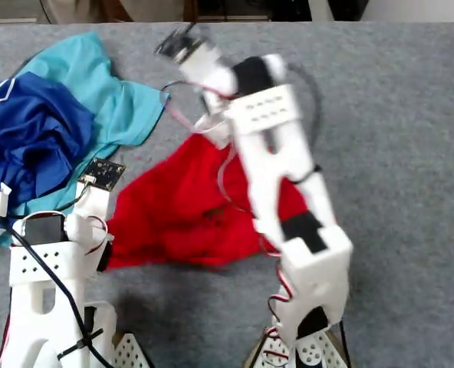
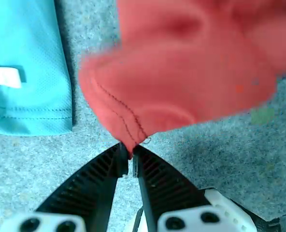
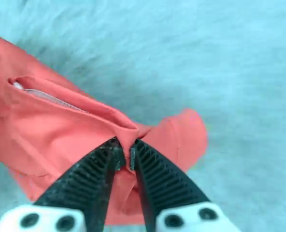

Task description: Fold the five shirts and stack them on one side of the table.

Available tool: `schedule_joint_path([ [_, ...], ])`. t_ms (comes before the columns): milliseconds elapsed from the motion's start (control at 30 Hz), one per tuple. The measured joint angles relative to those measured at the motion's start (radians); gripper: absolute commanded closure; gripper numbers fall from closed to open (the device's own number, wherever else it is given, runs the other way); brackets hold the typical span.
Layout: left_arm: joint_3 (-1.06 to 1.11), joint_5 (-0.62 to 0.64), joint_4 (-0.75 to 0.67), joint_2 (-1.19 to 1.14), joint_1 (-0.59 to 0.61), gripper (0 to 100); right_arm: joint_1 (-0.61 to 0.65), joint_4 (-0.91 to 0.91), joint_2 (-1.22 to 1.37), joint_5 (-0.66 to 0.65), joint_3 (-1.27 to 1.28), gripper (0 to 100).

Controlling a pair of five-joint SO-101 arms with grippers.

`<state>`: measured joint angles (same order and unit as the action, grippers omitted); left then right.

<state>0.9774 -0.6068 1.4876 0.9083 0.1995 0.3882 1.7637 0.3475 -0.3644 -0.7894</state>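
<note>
Carrying surface: desk (image 1: 396, 115), grey felt-like cover; shirts sit on its left and middle.
Red shirt (image 1: 181, 215): mid-desk between the two arms, bunched, partly lifted. It's strung between two grip points, which I read as stretching it out flat before a fold.
Teal shirt (image 1: 112, 100): far left, crumpled. Its hem lies near the red one's corner with desk showing between them.
Blue shirt (image 1: 35, 138): heaped on top of the teal one at the left edge. Both look parked out of the way, unfolded.
Right arm: reaches out over the red shirt toward its far side.
Left arm: low at the near left, at the shirt's near-left corner.
Right tool (image 3: 125, 154): pinched together on a ridge of red cloth near the neck opening.
Left tool (image 2: 128, 162): tips closed on a stitched red hem corner, cloth hanging off them.
Tag (image 2: 7, 76): small white label on the teal hem.
Progress: early, I'd say; nothing looks folded or stacked.
Risk: thin pinches, so the hem could slip under tension.
</note>
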Motion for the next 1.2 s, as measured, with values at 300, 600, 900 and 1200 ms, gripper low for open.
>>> schedule_joint_path([
  [300,-0.425,0.0,0.115,0.0,0.0,98,-0.186,0.002,-0.301,-0.054,-0.186,98.6],
  [600,-0.6,0.052,0.132,0.0,-0.002,98,-0.566,-0.021,-0.379,-0.054,-0.305,98.6],
  [900,-0.795,0.071,0.14,0.0,0.0,98,-0.681,-0.114,-0.405,-0.043,-0.381,98.6],
  [1200,-1.105,0.135,0.081,0.015,-0.063,98,-0.68,-0.245,-0.479,0.058,-0.522,98.7],
])
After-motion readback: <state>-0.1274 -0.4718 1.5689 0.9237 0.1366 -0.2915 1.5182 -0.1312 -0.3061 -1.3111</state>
